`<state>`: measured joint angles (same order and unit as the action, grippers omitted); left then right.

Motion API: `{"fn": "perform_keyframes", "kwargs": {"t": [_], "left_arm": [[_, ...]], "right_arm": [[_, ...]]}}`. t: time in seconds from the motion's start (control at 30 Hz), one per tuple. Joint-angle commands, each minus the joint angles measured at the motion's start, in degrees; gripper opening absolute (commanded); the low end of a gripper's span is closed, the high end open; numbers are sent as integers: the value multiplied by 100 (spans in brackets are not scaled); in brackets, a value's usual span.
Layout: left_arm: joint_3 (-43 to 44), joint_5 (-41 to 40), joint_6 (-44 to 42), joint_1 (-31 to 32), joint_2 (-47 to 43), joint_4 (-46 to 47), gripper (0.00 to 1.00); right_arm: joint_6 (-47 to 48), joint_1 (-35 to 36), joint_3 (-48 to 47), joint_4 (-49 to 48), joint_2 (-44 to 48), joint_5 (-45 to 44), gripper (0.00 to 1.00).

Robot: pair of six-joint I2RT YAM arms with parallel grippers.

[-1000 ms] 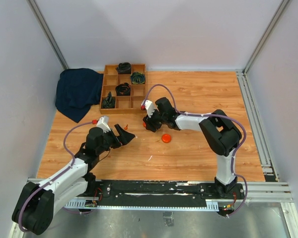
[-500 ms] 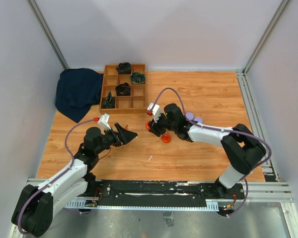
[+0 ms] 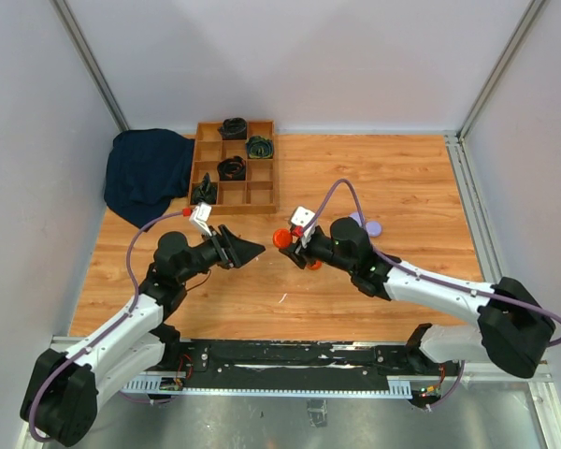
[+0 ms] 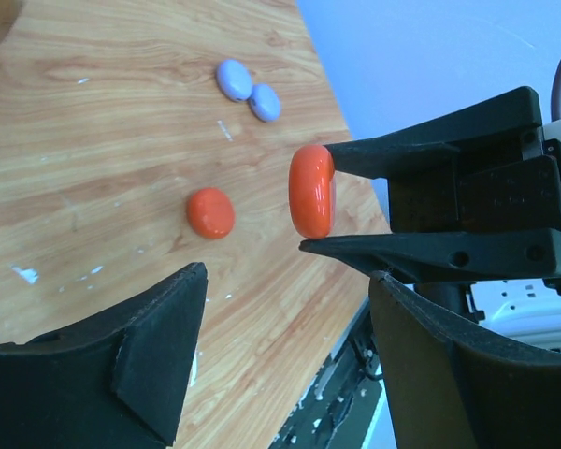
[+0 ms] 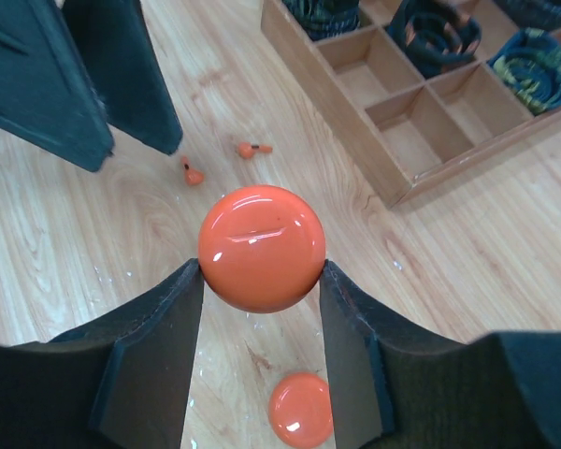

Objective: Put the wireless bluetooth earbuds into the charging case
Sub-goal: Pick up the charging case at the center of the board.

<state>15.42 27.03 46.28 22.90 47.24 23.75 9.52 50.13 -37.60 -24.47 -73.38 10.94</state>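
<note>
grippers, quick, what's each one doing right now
Left gripper: open, holding nothing.
Right gripper: shut on the orange disc.

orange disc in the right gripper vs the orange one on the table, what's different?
The held orange disc is clamped by its rim in the right gripper, lifted off the wood. The loose orange disc lies free on the table, touched by nothing. In the left wrist view the held orange disc shows its edge, the loose orange disc its broad face. Both are round, glossy and orange.
</note>
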Motion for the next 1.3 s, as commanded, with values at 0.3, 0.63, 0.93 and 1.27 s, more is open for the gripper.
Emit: {"fn": "perform_keyframes", "kwargs": {"t": [0.3,0.63,0.93,1.27], "left_arm": [[668,-77,40,642,322,640,69],[790,-189,54,873,657,784,57],[864,-142,0,901,861,849,42],[949,56,-624,897,848,697,18]], "right_arm": [[102,448,463,-766,794,-226,43],[94,533,552,-936,909,-225,43],[144,542,592,-985,888,-224,44],[183,477,592,-771,1048,54,58]]}}
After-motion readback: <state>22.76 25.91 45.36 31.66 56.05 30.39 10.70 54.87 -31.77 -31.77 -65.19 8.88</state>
